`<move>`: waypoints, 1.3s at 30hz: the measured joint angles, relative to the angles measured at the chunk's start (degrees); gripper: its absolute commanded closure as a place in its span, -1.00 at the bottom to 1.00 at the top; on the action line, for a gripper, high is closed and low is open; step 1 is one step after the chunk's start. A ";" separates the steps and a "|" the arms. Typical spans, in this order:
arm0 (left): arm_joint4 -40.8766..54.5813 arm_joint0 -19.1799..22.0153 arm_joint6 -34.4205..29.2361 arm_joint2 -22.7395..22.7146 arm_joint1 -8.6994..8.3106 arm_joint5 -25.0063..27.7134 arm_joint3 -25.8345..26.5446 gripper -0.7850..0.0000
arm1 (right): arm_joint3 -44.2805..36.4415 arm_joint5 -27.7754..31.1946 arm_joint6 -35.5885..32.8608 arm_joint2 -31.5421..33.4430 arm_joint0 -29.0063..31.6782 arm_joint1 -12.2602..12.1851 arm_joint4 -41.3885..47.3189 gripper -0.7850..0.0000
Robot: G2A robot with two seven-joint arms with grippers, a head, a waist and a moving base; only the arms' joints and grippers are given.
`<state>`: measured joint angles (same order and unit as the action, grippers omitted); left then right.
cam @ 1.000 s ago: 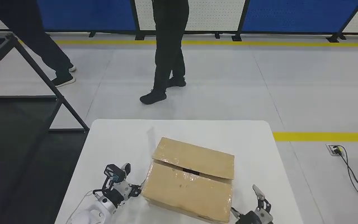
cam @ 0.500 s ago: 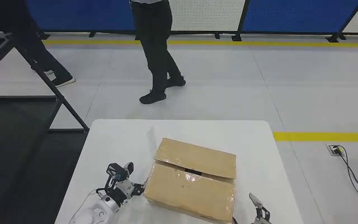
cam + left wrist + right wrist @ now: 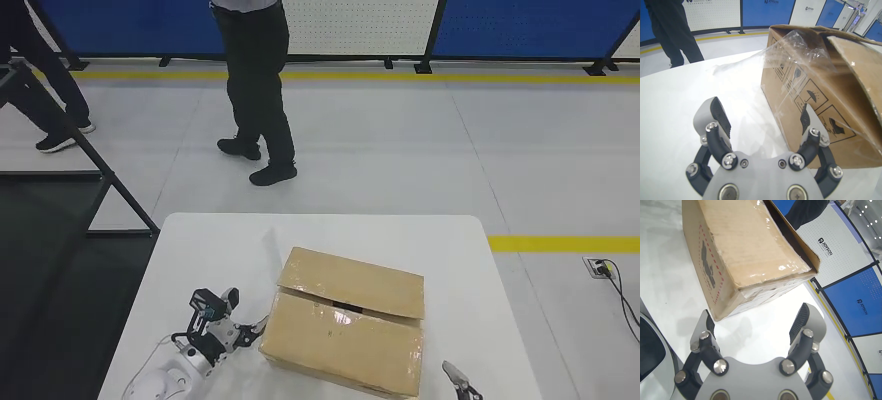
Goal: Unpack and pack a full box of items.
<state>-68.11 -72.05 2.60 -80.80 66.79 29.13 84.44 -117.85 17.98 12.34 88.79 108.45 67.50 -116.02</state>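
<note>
You have the box (image 3: 345, 320) lying lengthwise between left gripper (image 3: 762, 117) and right gripper (image 3: 755, 317), flaps up; both sets of fingers (image 3: 720, 117) released.

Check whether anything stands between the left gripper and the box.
Only a loose sheet of clear tape: it hangs off the box's near face and trails onto the table, ahead of the open left gripper. Nothing else visible stands between them.

White table (image 3: 200, 250) bears cardboard box (image 3: 345, 320).
</note>
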 measured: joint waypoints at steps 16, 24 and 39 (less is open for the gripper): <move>0.10 -1.16 0.34 -0.62 -0.34 0.20 0.40 -1.00 | 5.47 -4.95 -0.43 -4.63 -8.65 0.69 5.80 -1.00; 0.44 -1.81 0.16 0.68 -0.22 -0.23 1.61 -1.00 | 6.51 -6.51 -2.51 -5.38 -11.07 0.84 6.29 -1.00; 0.68 -1.25 0.63 -2.89 -0.31 -9.47 1.19 -1.00 | 3.83 -10.70 -1.43 -2.21 -8.29 0.59 5.64 -1.00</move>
<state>-67.43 -73.31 3.23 -83.70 66.47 19.66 85.62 -114.02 7.28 10.91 86.58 100.16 68.09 -110.38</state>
